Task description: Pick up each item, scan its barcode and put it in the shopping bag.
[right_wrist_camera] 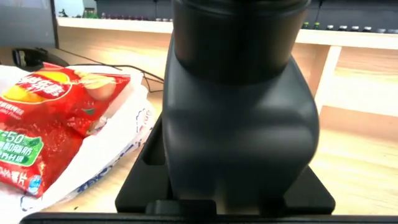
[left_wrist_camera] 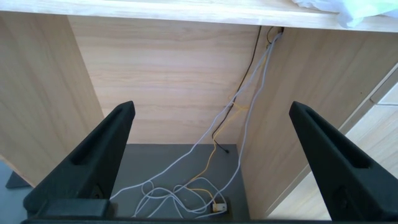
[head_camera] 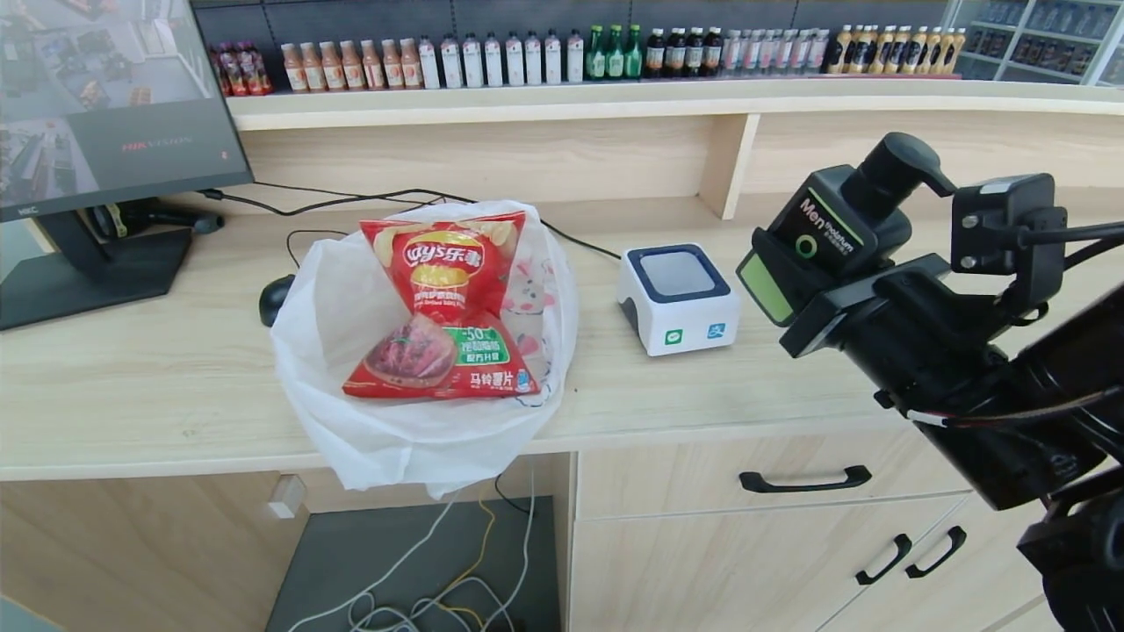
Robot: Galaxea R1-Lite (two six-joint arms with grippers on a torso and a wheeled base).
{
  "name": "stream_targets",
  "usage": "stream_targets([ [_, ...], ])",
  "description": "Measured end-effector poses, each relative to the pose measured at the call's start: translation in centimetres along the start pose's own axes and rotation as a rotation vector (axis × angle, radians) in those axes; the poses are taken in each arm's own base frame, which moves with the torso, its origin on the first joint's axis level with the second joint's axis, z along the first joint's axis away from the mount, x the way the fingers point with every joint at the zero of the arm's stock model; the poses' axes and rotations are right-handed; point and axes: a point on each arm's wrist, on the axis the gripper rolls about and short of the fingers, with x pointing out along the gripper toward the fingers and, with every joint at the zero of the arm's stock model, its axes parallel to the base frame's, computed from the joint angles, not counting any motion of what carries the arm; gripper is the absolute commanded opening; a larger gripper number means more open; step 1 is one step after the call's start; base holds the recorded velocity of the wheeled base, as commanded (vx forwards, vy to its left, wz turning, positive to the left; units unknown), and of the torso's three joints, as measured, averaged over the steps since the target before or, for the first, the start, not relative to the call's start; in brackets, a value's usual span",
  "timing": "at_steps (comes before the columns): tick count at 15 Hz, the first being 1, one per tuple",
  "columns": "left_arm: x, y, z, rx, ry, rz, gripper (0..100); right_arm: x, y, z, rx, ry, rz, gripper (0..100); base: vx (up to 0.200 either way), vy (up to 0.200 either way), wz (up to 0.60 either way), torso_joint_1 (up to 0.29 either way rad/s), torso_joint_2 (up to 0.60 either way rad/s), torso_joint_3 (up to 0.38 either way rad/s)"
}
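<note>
Evidently the scanning step is in hand for a second item. At the right of the head view, the right tool [head_camera: 812,290] is clamped around a dark pump bottle [head_camera: 821,230]. It holds the bottle tilted in the air above the bench [head_camera: 132,377], to the right of the white scanner [head_camera: 676,298] and not over it. A red crisp packet [head_camera: 448,298] lies in the white shopping bag [head_camera: 316,325] at centre left, so that one looks done. The left tool [left_wrist_camera: 211,109] hangs below the bench edge, fingers spread wide with nothing between them, pointed at the cables underneath. Next, I'd judge, the bottle has to come leftward over the scanner's glass window with the barcode face turned down. I can't tell where that barcode is. After that, it goes across to the bag's open mouth.
</note>
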Motion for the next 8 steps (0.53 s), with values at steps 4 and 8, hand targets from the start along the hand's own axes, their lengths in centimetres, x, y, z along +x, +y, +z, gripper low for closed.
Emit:
stream_targets([
  [4, 0.0, 0.0, 0.0, -0.002, 0.001, -0.001, 100, 0.7, -0.1, -1.0, 0.034, 0.021, -0.009, 0, 0.0, 0.2, 0.0, 0.006, 0.01, 0.0],
  [8, 0.0, 0.0, 0.0, -0.001, 0.0, 0.0, 100, 1.5, 0.1, -1.5, 0.041, 0.019, -0.01, 0, 0.0, 0.2, 0.0, -0.004, 0.0, 0.005],
])
